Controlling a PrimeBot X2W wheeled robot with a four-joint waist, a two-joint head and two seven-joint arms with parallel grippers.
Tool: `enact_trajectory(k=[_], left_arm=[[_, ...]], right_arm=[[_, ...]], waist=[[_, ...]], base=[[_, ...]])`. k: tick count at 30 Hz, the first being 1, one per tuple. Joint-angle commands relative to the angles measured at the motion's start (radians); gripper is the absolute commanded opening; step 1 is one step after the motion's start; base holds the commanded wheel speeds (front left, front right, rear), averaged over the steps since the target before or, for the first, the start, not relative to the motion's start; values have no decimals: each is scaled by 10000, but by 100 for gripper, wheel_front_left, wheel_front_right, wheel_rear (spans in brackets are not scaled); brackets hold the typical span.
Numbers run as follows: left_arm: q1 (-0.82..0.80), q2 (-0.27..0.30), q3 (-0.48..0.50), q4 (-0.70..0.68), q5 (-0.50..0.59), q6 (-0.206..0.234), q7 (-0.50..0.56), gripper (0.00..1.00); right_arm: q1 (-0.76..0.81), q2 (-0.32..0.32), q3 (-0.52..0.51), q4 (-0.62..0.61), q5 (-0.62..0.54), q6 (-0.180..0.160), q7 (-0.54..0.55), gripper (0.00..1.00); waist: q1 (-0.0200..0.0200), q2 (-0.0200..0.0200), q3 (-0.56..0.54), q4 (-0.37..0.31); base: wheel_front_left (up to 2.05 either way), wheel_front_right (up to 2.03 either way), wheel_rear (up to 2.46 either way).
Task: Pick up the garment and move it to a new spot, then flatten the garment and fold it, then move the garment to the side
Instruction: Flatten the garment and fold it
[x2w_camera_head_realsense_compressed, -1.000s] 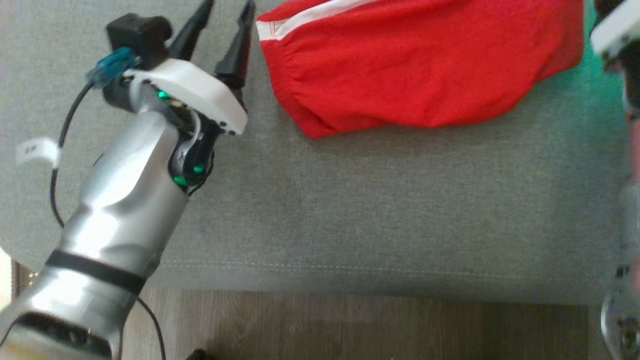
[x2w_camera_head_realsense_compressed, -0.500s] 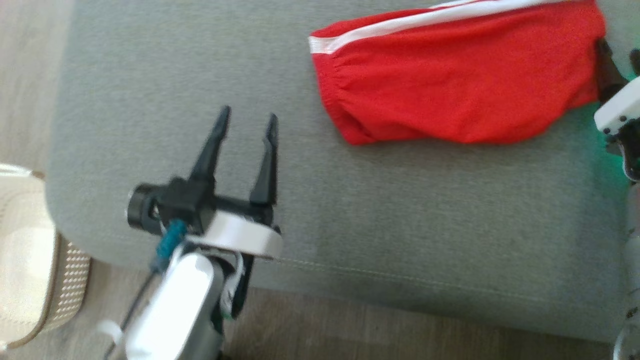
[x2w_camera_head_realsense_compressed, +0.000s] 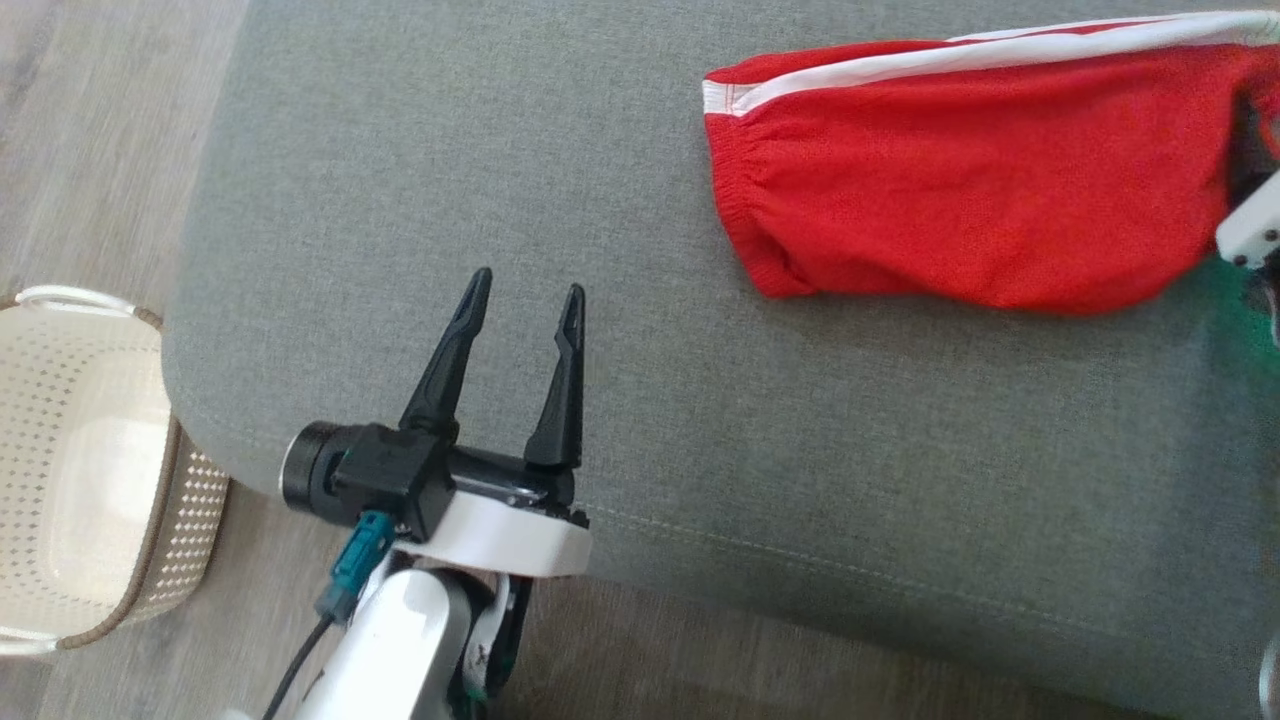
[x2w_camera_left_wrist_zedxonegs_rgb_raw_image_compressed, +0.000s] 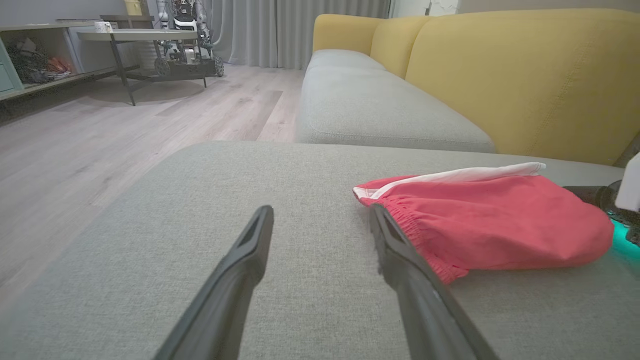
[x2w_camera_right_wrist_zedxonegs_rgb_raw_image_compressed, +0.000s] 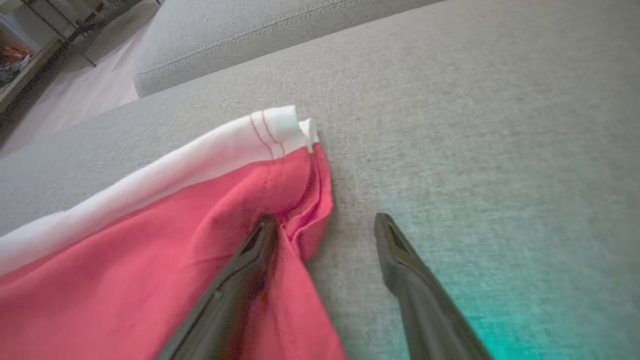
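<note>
The garment (x2w_camera_head_realsense_compressed: 960, 190) is a pair of red shorts with a white side stripe, lying folded lengthwise on the grey cushion (x2w_camera_head_realsense_compressed: 700, 450) at the upper right. My left gripper (x2w_camera_head_realsense_compressed: 529, 282) hovers open over the cushion's front left part, well clear of the garment's waistband; the left wrist view shows its fingers (x2w_camera_left_wrist_zedxonegs_rgb_raw_image_compressed: 240, 270) apart with the garment (x2w_camera_left_wrist_zedxonegs_rgb_raw_image_compressed: 500, 225) ahead to the right. My right gripper (x2w_camera_right_wrist_zedxonegs_rgb_raw_image_compressed: 325, 219) is open at the garment's other end. One finger (x2w_camera_right_wrist_zedxonegs_rgb_raw_image_compressed: 240, 280) lies over the red cloth (x2w_camera_right_wrist_zedxonegs_rgb_raw_image_compressed: 125, 270), the other over bare cushion. Its white housing (x2w_camera_head_realsense_compressed: 1250, 225) shows at the right edge.
A white perforated basket (x2w_camera_head_realsense_compressed: 80, 470) stands on the wooden floor (x2w_camera_head_realsense_compressed: 90, 120) left of the cushion. A yellow sofa back (x2w_camera_left_wrist_zedxonegs_rgb_raw_image_compressed: 525, 75) rises behind the cushion. A low table (x2w_camera_left_wrist_zedxonegs_rgb_raw_image_compressed: 140, 37) stands far across the room.
The head camera has shifted, so the whole picture moved. My left gripper has drawn back from the garment's waistband end toward the cushion's front edge, jaws still open.
</note>
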Motion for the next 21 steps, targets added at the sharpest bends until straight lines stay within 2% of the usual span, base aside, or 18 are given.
enact_trajectory(k=[1, 3, 4, 13, 21], left_arm=[[-70, 0, 438, -340, 123, -73, -52, 100], [-66, -33, 515, -355, 183, -132, -52, 100], [-60, -47, 551, -356, 206, -157, -52, 100], [110, -112, 858, -392, 313, -312, -53, 100], [230, -128, 994, -363, 347, -405, -53, 100]], right_arm=[[-94, 132, 365, 30, 2, -2, 170, 80], [-134, 126, 541, 186, 50, -2, 242, 20], [-145, 115, 625, 257, 97, -2, 279, 0], [-268, -336, 688, 397, 461, -2, 14, 0], [-214, -1006, 770, -126, 762, -2, 152, 0]], waist=[[0, -1, 5, -13], [0, -1, -3, -44], [0, -1, -15, -69], [0, -1, -310, -663], [0, -1, -632, -1262]], base=[[0, 0, 0], [0, 0, 0], [0, 0, 0], [0, 0, 0], [0, 0, 0]])
